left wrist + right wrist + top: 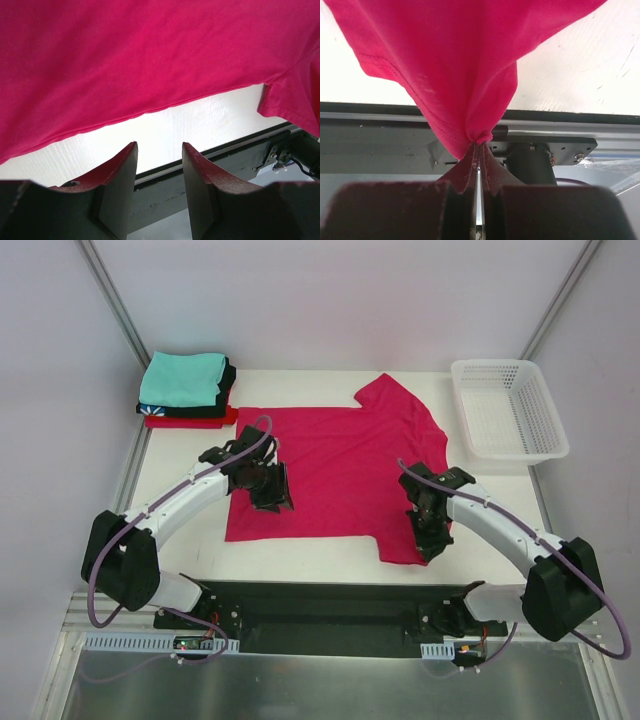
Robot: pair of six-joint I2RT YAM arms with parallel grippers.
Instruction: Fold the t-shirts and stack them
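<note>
A crimson-pink t-shirt (340, 465) lies spread over the middle of the white table. My right gripper (430, 538) is at its near right corner, shut on a pinched fold of the cloth (479, 136), which rises bunched from the fingertips. My left gripper (272, 495) is over the shirt's near left part. Its fingers (125, 165) are apart with nothing between them, just short of the hem (150, 107). At the back left stand folded t-shirts: teal (182, 378) on top, black (226, 390) under it, red (190, 422) at the bottom.
A white mesh basket (508, 408) stands at the back right of the table. The black base rail (320, 605) runs along the near edge, just beyond the shirt's hem. Bare table (180, 530) shows left of the shirt.
</note>
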